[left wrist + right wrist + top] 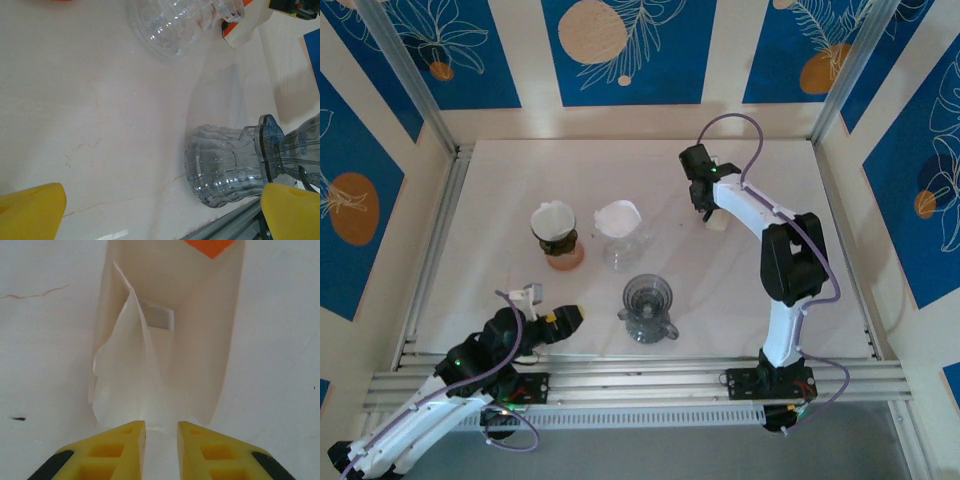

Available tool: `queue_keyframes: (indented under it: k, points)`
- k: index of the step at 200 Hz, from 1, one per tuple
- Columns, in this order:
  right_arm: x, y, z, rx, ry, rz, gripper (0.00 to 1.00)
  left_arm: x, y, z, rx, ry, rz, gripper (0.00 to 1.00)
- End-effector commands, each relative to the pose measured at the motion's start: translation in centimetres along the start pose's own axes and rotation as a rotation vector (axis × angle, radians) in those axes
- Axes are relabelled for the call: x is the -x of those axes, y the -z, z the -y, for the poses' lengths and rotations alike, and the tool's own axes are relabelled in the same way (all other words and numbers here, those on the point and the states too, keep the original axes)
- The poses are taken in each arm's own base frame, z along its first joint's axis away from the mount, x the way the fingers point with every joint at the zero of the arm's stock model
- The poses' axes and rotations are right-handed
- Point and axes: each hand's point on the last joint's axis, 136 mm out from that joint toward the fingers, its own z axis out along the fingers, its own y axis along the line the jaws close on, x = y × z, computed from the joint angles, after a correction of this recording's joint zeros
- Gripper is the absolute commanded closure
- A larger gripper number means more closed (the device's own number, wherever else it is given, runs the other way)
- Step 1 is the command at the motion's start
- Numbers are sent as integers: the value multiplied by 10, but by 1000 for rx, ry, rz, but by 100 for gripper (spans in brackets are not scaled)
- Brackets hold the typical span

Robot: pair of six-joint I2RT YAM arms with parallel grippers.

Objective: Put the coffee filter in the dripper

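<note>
The white table (pixel 520 180) spreads under both arms. Beneath the right pincer (pixel 161 432) and straight ahead of it lies the cream filter holder (pixel 200 340), its open mouth facing the fingers and an orange mark at its far end. Well off to that pincer's side, toward the left arm, three drippers stand apart from one another. The grey see-through dripper (pixel 648 300) is nearest the arm bases. A clear dripper (pixel 620 235) beyond it holds a white paper, and a third dripper (pixel 558 240) on a brownish base also holds one. The left pincer (pixel 160 200) has its yellow fingers spread wide apart with nothing between them. The grey dripper sits close ahead of its right finger, and the clear one is farther ahead. The coffee filter (pixel 130 385) rises from the holder's mouth, a little left of the right pincer's centre. Its near edge reaches the narrow gap between the almost closed yellow fingertips (pixel 125 440). Whether they actually pinch the paper cannot be told.
</note>
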Motion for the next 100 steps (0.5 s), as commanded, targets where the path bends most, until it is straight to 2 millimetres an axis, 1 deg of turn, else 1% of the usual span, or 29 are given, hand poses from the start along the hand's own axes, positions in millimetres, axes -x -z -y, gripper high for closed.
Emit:
queue_keyframes:
  k: [1,100]
  points:
    - [13,-1,5,-42,21,29,76,3,2,0,7,-22,15,0]
    - [18,-22,4,-102,63,10,76,2,1,0,4,-22,11,0]
